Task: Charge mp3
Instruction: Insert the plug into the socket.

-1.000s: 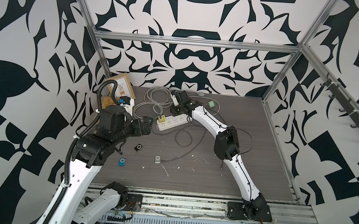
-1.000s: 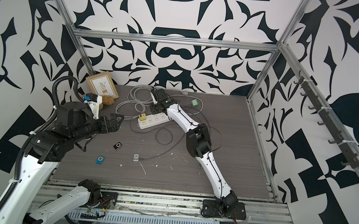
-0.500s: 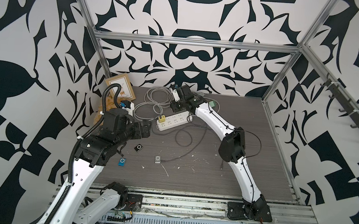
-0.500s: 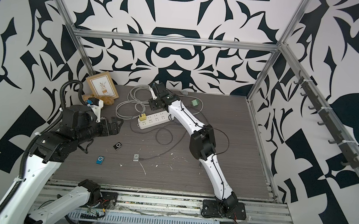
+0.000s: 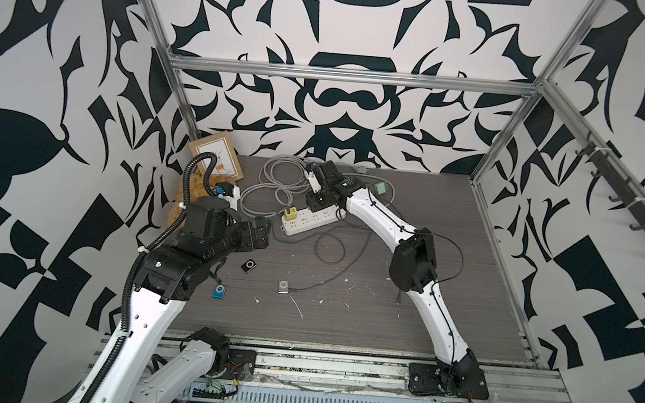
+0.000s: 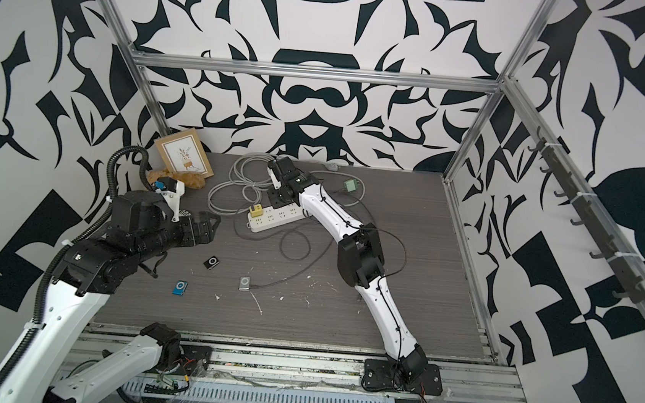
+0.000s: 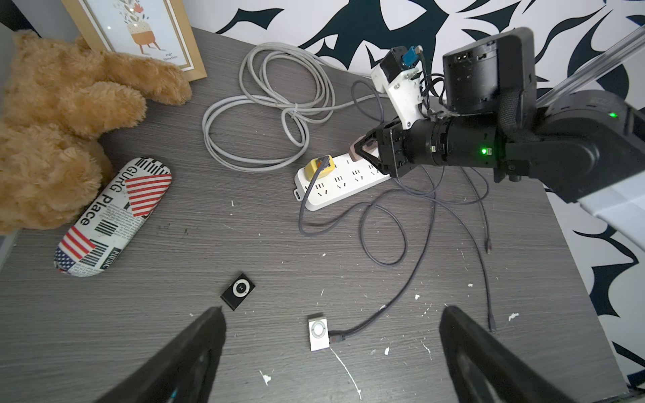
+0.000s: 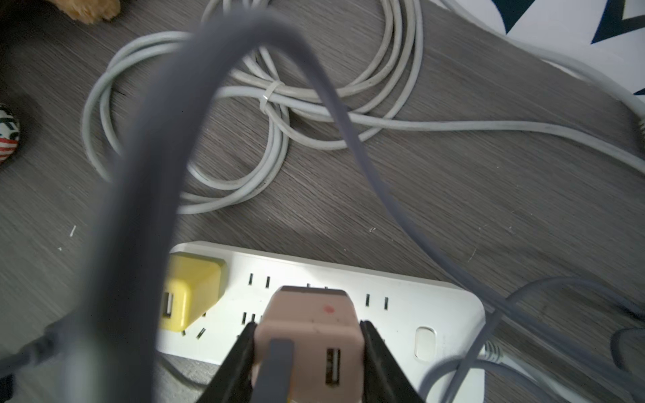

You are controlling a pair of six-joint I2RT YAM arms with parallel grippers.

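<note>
A silver mp3 player [image 7: 318,331] lies on the dark table with a grey cable [image 7: 401,289] plugged into its side; it shows in both top views [image 5: 284,287] [image 6: 245,283]. A black mp3 player [image 7: 238,291] and a blue one [image 5: 219,291] lie nearby, unplugged. My left gripper [image 7: 332,308] hovers open above the silver player, holding nothing. My right gripper [image 8: 309,335] is shut on a pink charger block [image 8: 310,324] with a grey cable in it, held at the white power strip [image 8: 401,300]. Its prongs are not seated. A yellow charger [image 8: 188,296] sits in the strip's end socket.
A teddy bear [image 7: 52,122], a printed glasses case [image 7: 111,216] and a picture frame [image 7: 139,31] crowd the back left. The strip's coiled white cord [image 7: 272,104] lies behind it. A green charger [image 5: 381,187] sits at the back. Loose grey cable ends [image 7: 488,249] trail right.
The left gripper has drawn back slightly and stays open. The right wrist has shifted a little over the power strip, still shut on the pink charger.
</note>
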